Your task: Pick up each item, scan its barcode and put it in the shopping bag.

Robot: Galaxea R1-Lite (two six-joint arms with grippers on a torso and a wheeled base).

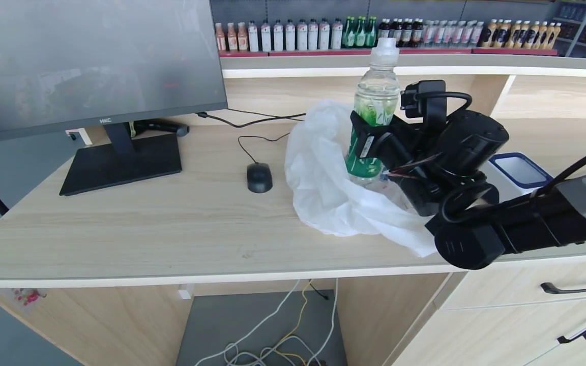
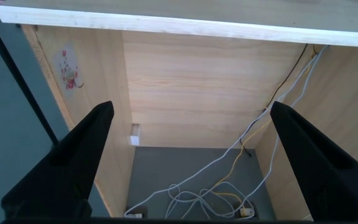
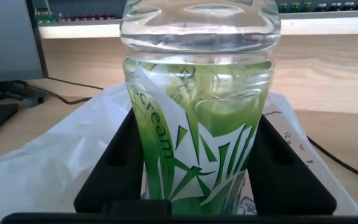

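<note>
Left wrist view: the left gripper hangs below the counter edge over loose cables, fingers spread apart and holding nothing. Head view, left to right: monitor and mouse on the counter, then the white bag lying open. The right gripper is clamped on the green-labelled bottle, which is upright with its base at the bag's mouth.

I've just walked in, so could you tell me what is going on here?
The right gripper is shut on a green-labelled bottle, holding it upright at the white shopping bag on the counter, its base seemingly inside the bag's opening. The left gripper hangs open below the counter edge, holding nothing.
</note>
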